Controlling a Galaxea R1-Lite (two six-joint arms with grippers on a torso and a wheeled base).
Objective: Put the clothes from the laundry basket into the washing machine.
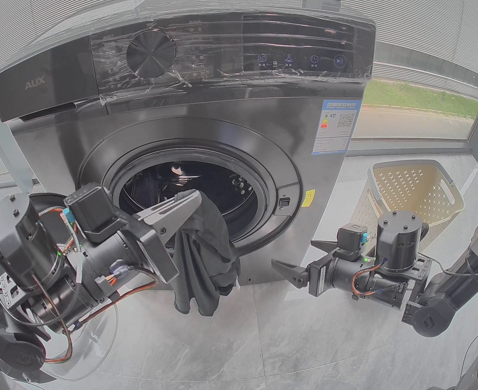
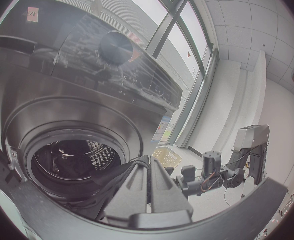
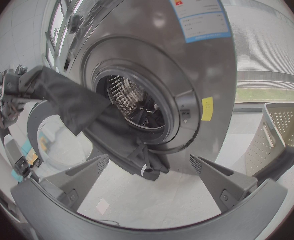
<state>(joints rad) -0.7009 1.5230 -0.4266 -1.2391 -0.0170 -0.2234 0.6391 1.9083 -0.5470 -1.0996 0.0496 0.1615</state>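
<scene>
At the washer (image 1: pixel 206 115) mouth, the left gripper (image 1: pixel 193 197) has its fingers pressed together on a dark garment (image 1: pixel 201 255). It pinches an upper fold just in front of the round opening (image 1: pixel 212 182). From that pinch the garment runs back over the opening's lower rim, then hangs down the front panel, its lowest folds close above the floor (image 1: pixel 239 337). From where I stand I cannot tell how much of it lies inside the drum. More dark cloth shows deep in there.

The door (image 1: pixel 95 348) stands swung wide to the left, beneath the left arm, so the top and right side of the opening are free.

The right gripper (image 1: pixel 293 255) hangs low off the washer's lower right corner, near it but apart. Its fingers are spread wide and point toward the hanging garment, with bare tiles between.

The basket (image 1: pixel 412 190) sits on the floor to the right of the washer, upright near the window wall. Its mouth faces up, just behind the right arm.
</scene>
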